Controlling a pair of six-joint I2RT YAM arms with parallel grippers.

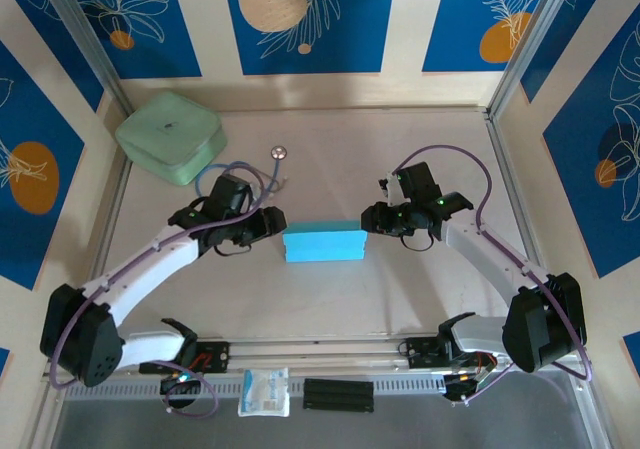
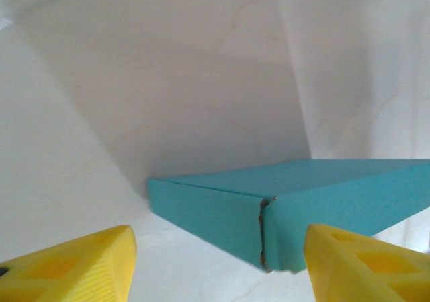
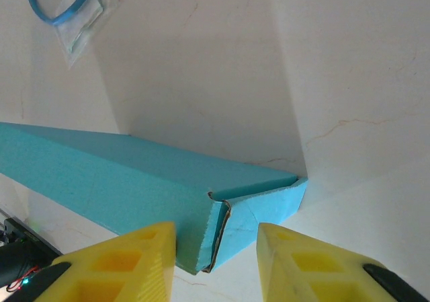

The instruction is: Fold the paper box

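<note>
Yellow-fingered left gripper (image 2: 216,255): jaws spread wide, straddling a paper box (image 1: 322,242) corner, untouched; right gripper (image 3: 216,238): jaws narrower, open astride the end seam. Box lies on the worktop (image 1: 400,304), between them. Probably light, dent-prone card; take it by the short ends. Free room all round.

Counting by kind, clockwise from the table's centre: one teal paper box (image 1: 323,242) at centre. Two grippers: left gripper (image 1: 270,224) at nine o'clock of it, right gripper (image 1: 372,219) at three. One mint-green case (image 1: 170,136) at eleven. One blue tube with a metal disc (image 1: 279,153) at about eleven. One clear packet (image 1: 264,390) and one black ribbed strip (image 1: 338,393) at six.
</note>
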